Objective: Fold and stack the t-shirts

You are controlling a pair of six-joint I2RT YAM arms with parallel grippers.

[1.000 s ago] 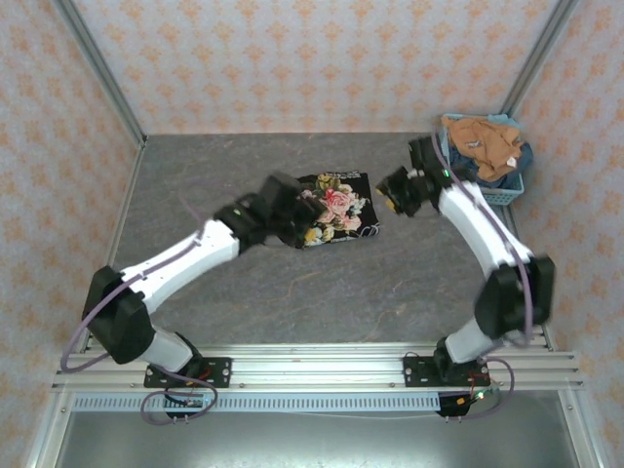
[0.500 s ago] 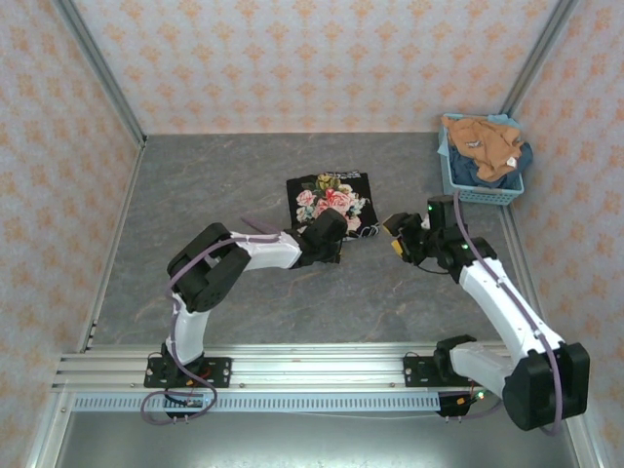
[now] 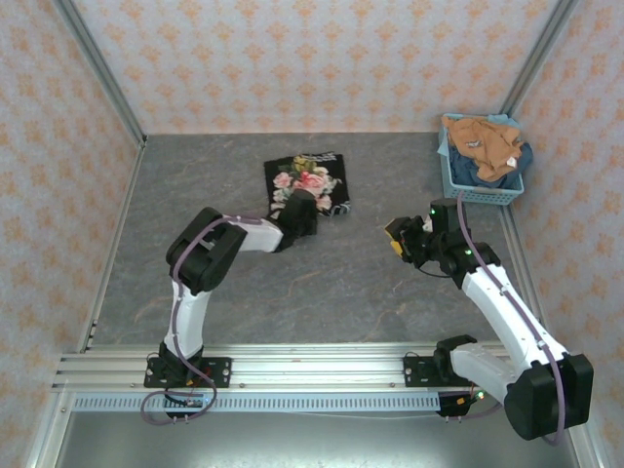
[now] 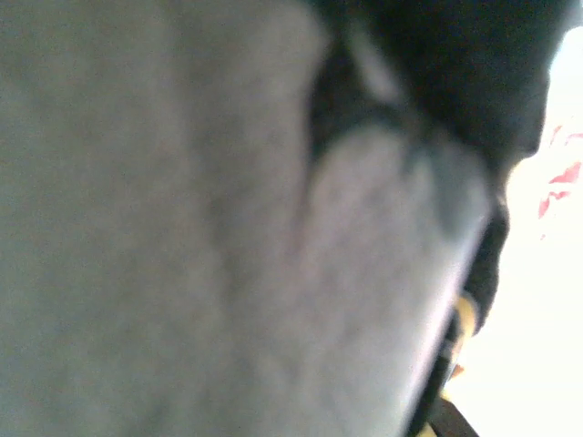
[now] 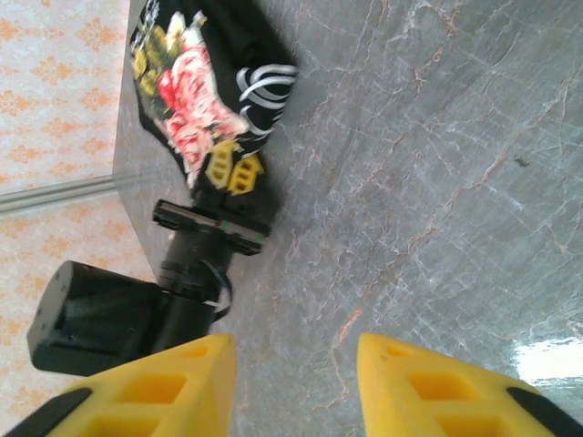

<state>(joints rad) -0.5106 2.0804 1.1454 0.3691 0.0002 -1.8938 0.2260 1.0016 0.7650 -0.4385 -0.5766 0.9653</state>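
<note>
The black rose-print t-shirt [image 3: 307,180] lies folded into a compact packet on the table [image 3: 322,288], towards the far side and a little left of centre. The left gripper [image 3: 298,207] sits at the packet's near edge, touching the cloth. From the right wrist view its yellow pads rest on the hem of the shirt [image 5: 196,100], but whether the left gripper [image 5: 232,175] is pinching the cloth or only pressing against it cannot be told, and the left wrist camera is too blurred to help.

The right gripper [image 3: 396,237] hangs over bare table with its yellow fingers spread apart and nothing between them [image 5: 296,373]. It sits well to the right of the folded shirt.

The relation that matters for the next move is probably this one. The two unfolded shirts are heaped in the light blue mesh basket [image 3: 507,193] at the far right corner, with the orange-tan t-shirt [image 3: 483,141] on top of the dark blue t-shirt [image 3: 476,172]. From the right gripper the basket lies farther back and to the right. The right arm is plainly the nearer one, while the left is well apart from the basket with the folded shirt in front of it.
</note>
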